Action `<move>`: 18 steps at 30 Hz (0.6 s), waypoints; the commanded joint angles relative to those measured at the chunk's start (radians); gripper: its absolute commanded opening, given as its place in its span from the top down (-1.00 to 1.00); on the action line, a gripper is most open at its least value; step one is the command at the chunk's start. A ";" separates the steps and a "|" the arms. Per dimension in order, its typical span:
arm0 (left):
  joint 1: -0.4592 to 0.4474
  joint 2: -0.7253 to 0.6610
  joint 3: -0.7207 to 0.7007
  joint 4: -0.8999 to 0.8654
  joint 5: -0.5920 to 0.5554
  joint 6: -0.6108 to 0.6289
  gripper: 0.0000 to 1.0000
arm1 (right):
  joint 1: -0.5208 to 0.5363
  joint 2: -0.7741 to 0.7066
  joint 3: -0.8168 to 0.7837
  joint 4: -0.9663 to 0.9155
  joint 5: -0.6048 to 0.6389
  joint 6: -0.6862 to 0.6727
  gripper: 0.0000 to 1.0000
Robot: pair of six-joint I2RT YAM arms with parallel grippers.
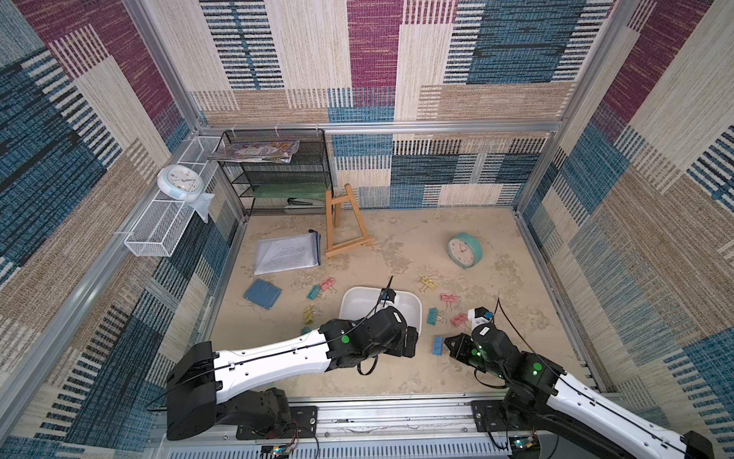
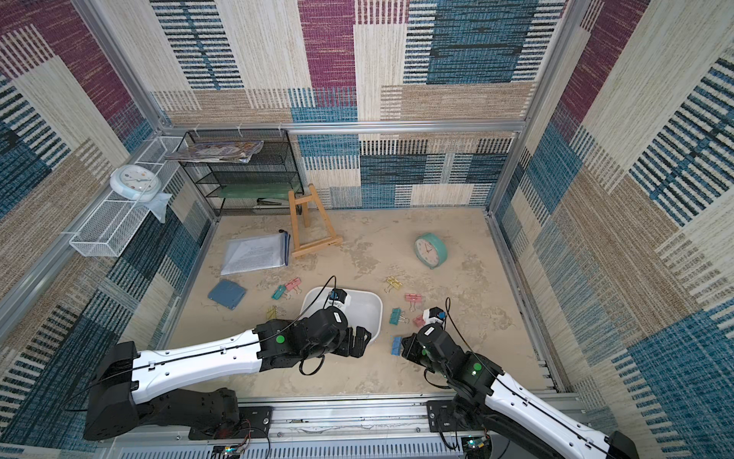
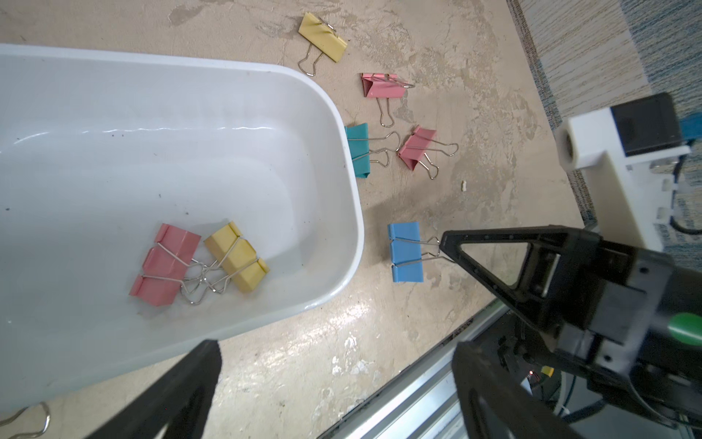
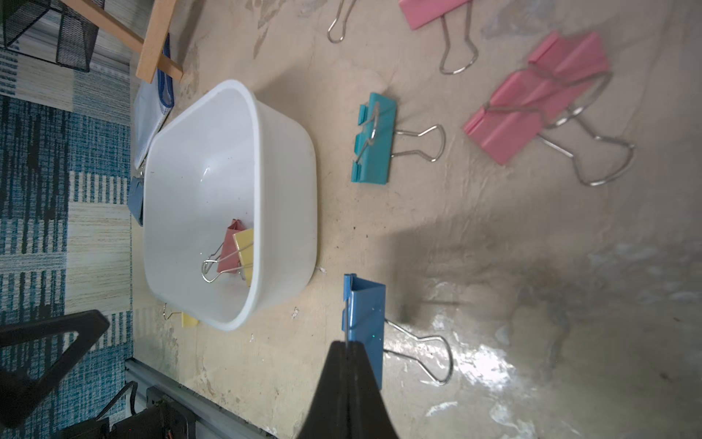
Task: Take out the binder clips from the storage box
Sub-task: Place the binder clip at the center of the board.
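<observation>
The white storage box (image 1: 417,314) (image 3: 342,159) sits at the front middle of the table. A pink binder clip (image 3: 167,262) and a yellow one (image 3: 237,256) lie inside it, handles tangled. My left gripper (image 3: 338,353) (image 1: 411,341) hangs open over the box's near end, holding nothing. Right of the box a blue clip (image 4: 366,315) (image 1: 438,345) hangs above the table. My right gripper (image 4: 347,344) (image 1: 447,341) is shut on its raised wire handle. Several more clips lie on the table on both sides of the box, among them a teal one (image 1: 433,316) and a pink one (image 1: 460,320).
A teal clock (image 1: 464,250) stands at the back right. A wooden easel (image 1: 345,226), a document pouch (image 1: 288,254) and a dark-blue pad (image 1: 262,293) lie to the back left. A black mesh rack (image 1: 278,175) fills the far corner. The metal rail (image 1: 377,417) runs along the front.
</observation>
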 commanded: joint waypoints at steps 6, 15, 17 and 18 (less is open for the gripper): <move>-0.002 0.040 0.035 0.008 -0.006 0.036 -0.99 | -0.042 0.090 -0.018 0.088 -0.001 -0.003 1.00; -0.001 0.093 0.085 -0.017 0.002 0.053 -0.99 | -0.161 0.144 -0.072 0.197 -0.121 -0.037 1.00; -0.002 0.093 0.086 -0.025 -0.010 0.055 -0.98 | -0.189 0.170 -0.078 0.235 -0.157 -0.052 1.00; -0.001 0.094 0.087 -0.029 -0.014 0.054 -0.99 | -0.197 0.187 -0.077 0.253 -0.172 -0.058 1.00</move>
